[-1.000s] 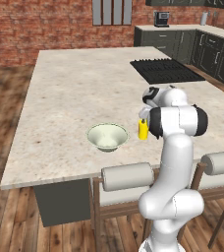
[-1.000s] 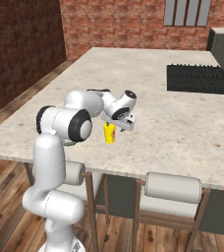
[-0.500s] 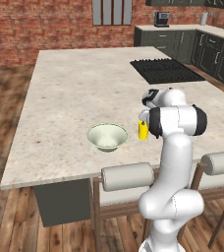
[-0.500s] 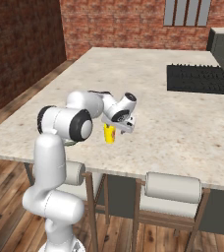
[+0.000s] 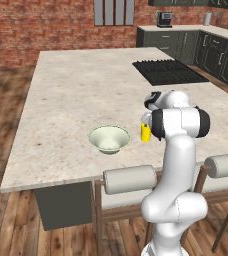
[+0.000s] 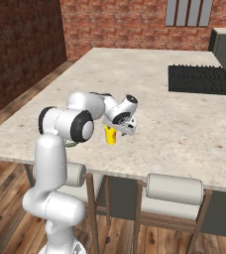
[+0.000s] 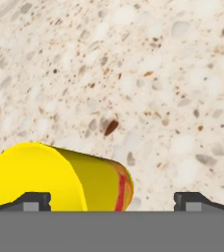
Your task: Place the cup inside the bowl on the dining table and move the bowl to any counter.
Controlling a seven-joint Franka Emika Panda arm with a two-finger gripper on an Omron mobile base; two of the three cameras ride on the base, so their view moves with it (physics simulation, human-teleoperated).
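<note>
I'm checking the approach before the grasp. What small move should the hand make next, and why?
Probably close the fingers where the hand is. In the hand view the jaws stand wide open, and the yellow cup sits off-centre, close to one finger rather than midway. It stands upright on the dining table, apart from the bowl, so nothing is gripped yet.

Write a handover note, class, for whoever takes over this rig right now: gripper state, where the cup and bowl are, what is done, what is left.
Gripper: open, holding nothing, low over the cup, which sits off-centre toward one fingertip.
Cup: upright on the dining table, beside the bowl, apart from it.
Bowl: empty, near the table's front edge.
Done: approach to the cup.
Left: close the fingers on the cup from here, drop it in the bowl, then carry the bowl to a counter.
</note>
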